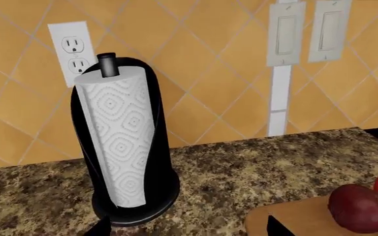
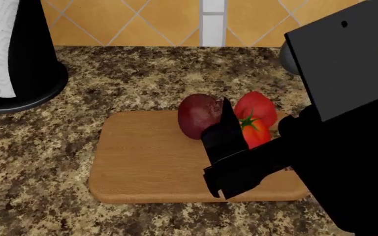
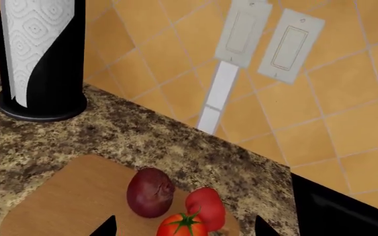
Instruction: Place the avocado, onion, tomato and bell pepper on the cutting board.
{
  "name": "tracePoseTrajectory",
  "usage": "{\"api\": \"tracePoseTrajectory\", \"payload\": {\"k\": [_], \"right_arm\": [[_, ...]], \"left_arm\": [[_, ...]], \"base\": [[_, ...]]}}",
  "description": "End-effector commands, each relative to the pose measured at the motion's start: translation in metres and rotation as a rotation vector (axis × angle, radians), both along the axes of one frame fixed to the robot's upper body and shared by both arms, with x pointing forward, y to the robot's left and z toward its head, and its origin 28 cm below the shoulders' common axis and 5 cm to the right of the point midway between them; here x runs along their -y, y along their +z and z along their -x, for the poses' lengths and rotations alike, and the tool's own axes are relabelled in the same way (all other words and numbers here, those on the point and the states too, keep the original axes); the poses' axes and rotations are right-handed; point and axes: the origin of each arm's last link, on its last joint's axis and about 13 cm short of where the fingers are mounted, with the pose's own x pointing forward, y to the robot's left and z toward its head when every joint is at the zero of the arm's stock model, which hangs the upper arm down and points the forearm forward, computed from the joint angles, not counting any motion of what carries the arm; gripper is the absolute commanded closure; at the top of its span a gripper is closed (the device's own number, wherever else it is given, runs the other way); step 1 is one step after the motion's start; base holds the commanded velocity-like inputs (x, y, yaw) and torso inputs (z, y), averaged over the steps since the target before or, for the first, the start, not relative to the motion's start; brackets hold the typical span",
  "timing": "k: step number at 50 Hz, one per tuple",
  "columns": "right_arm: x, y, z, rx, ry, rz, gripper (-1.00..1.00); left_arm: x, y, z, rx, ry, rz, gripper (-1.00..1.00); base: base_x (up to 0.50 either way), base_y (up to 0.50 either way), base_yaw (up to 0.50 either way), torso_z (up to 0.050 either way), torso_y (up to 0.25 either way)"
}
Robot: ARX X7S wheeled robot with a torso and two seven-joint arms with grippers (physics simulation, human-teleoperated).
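Right gripper (image 2: 232, 142) over cutting board (image 2: 143, 162), finger spread untellable. Tomato (image 3: 183, 227) beside onion (image 2: 199, 115), bell pepper (image 2: 258, 109) near far right corner: smooth, slippery, bruisable; grasp across widest part.

No readable text, label, brand or number appears on anything

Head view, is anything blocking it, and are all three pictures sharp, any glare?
Head view: the dark right arm fills the right side, hiding part of the tomato and cutting board; the onion shows clearly. Left wrist view: sharp, evenly lit, no glare on the paper towel roll. Right wrist view: equally crisp, soft shadows only.
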Motion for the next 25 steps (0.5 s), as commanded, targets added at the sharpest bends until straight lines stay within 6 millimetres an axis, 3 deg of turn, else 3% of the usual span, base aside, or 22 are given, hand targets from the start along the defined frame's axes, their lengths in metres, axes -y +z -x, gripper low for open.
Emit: {"api": "tracePoseTrajectory", "payload": {"k": [1,15,25], "right_arm": [[-0.005,0.005,-0.002,0.031,0.035,-0.006,-1.00],[-0.004,0.010,-0.001,0.053,0.022,0.010,-1.00],[-0.004,0.011,-0.002,0.062,0.021,0.014,-1.00]], "left_arm": [[-0.005,0.004,0.025,-0.032,-0.022,-0.023,-1.00],[-0.006,0.002,0.043,-0.209,-0.023,0.022,-1.00],[-0.013,-0.001,0.048,-0.277,0.024,-0.045,-1.00]], "base": [[0.00,0.00,0.00,0.000,0.000],[0.00,0.00,0.00,0.000,0.000],[0.00,0.00,0.00,0.000,0.000]]}}
